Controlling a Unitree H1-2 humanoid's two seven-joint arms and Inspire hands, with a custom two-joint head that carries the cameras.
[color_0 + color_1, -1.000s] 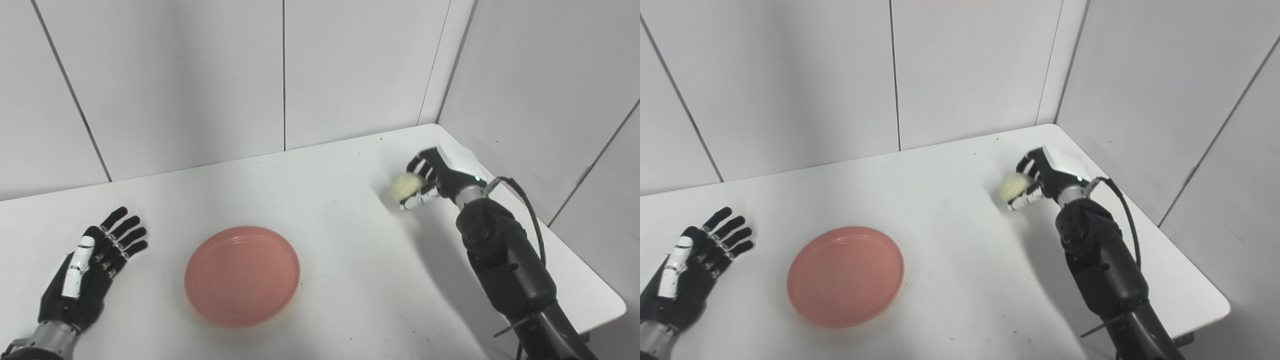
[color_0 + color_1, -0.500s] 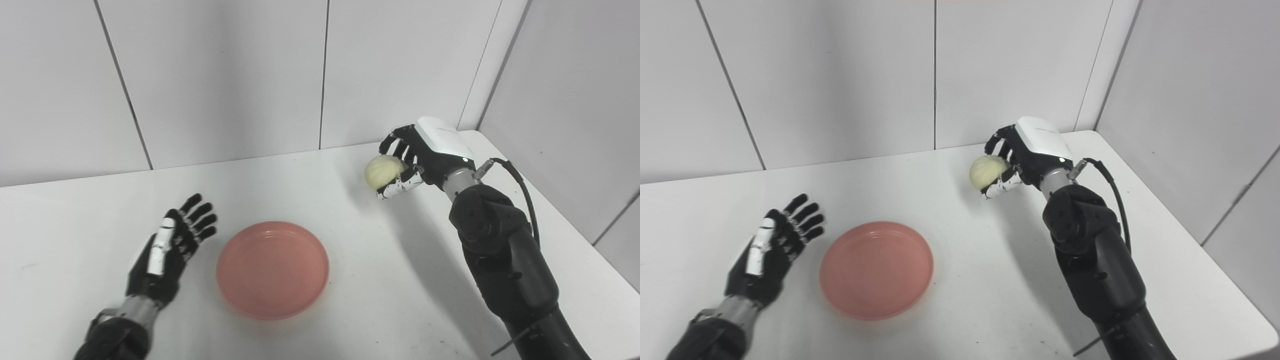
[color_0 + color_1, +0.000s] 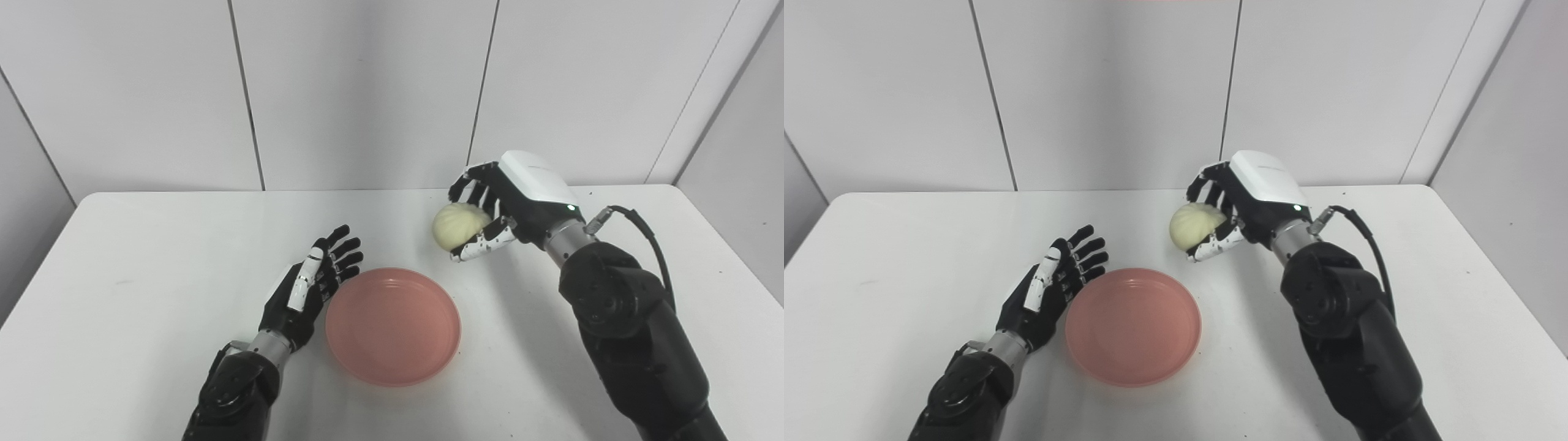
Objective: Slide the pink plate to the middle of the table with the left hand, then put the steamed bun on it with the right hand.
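1. The pink plate [image 3: 392, 324] sat near the middle of the white table [image 3: 122, 257], a bit toward the front edge.
2. The left hand [image 3: 309, 288] lay just beside the plate's left rim. Its fingers were spread apart and held nothing. It was too close to tell if it touched the rim.
3. The right hand [image 3: 499, 208] had its fingers wrapped around the steamed bun [image 3: 456, 225]. The bun was up in the air, behind the plate and a little to its right.
4. I think the step in hand was carrying the bun over to the plate.
5. To do it well, the right hand should bring the bun over the plate's middle, go down low, and only then let go. The bun looked round and soft, so a drop from high up could make it roll off. A hard squeeze could squash it.
6. The left hand should stay out of the way.
7. I saw no words, brands or labels anywhere. There was only a small green light on the right wrist.
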